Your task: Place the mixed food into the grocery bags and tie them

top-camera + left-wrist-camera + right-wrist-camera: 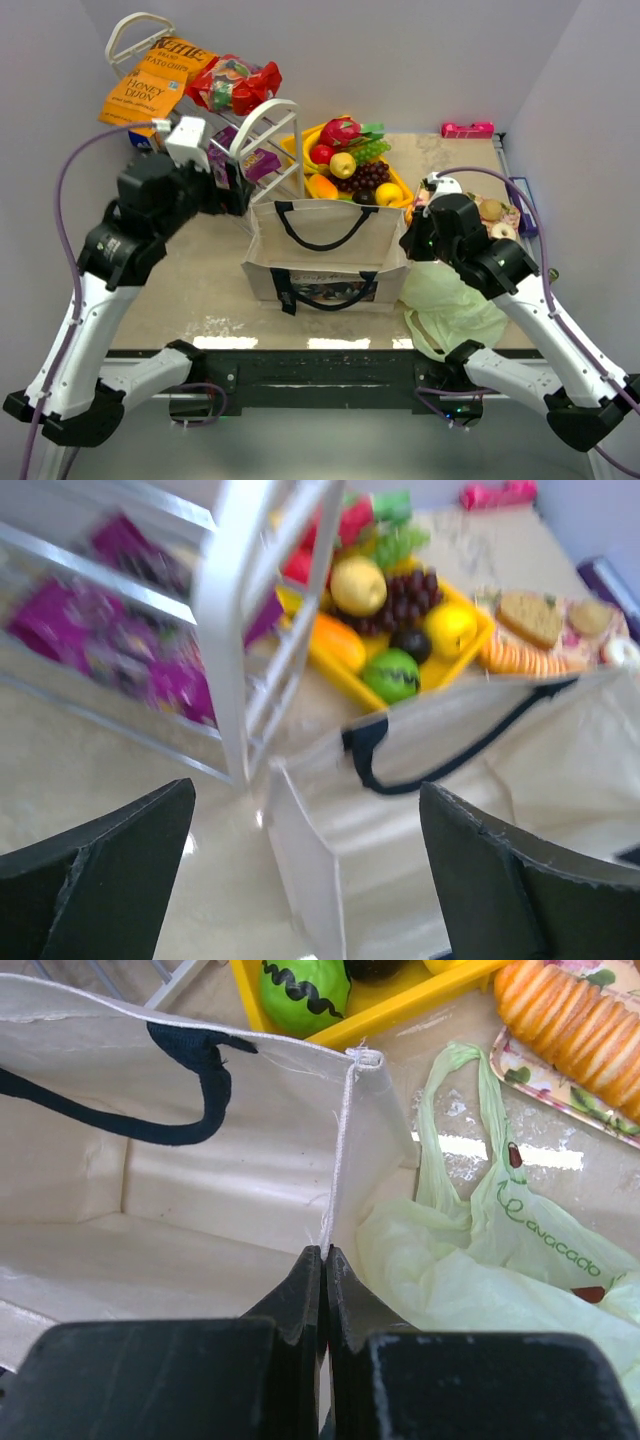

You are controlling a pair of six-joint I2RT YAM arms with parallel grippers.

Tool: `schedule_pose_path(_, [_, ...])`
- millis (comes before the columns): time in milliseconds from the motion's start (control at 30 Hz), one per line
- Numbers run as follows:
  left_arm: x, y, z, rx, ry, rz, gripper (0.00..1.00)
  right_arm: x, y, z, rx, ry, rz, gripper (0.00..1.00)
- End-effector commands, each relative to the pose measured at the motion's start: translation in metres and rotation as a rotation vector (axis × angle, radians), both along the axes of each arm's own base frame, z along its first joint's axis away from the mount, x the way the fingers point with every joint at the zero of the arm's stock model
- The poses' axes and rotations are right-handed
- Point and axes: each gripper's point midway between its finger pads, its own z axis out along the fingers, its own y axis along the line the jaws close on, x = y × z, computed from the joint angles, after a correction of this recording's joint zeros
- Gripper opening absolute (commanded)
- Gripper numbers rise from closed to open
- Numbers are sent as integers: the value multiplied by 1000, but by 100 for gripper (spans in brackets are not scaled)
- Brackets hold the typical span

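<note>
Currently right gripper is pinching corner seam of beige tote, fingers closed — left gripper is hovering wide open, empty, by wire rack.

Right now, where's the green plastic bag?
Top view: the green bag lies crumpled on the table's near right, beside the tote's right side, under the right arm.
</note>
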Motion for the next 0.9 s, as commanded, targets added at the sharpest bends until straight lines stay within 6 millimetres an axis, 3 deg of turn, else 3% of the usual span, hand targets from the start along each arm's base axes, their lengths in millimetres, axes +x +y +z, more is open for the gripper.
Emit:
schedule_pose_path(0, [48, 22, 55, 73, -103, 39, 100, -1, 6, 7, 47, -24, 25, 0])
schedule_pose_path(33, [60, 40, 63, 63, -108, 80, 100, -2, 7, 7, 54, -25, 29, 0])
schedule_pose_path(100, [78, 46, 87, 34, -148, 76, 100, -3, 9, 9, 66, -25, 40, 0])
schedule_pose_path(133, [86, 60, 95, 33, -164, 118, 100, -3, 10, 10, 70, -30, 42, 0])
schedule_pose_path(167, [89, 67, 115, 26, -211, 138, 100, -4, 11, 11, 75, -28, 49, 0])
schedule_pose_path(300, [126, 106, 121, 67, -216, 255, 100, -5, 14, 14, 88, -32, 62, 0])
schedule_pose_path(467, [149, 156, 93, 274, -155, 437, 99, -5, 17, 14, 98, -31, 72, 0])
schedule_pose_path(667, [159, 171, 81, 372, -157, 480, 97, -4, 21, 10, 102, -19, 86, 0])
schedule_pose_path(700, [161, 183, 81, 386, -158, 513, 96, -4, 21, 8, 102, -16, 87, 0])
schedule_pose_path(867, [171, 196, 61, 446, -108, 544, 87, -5, 24, 9, 114, -12, 95, 0])
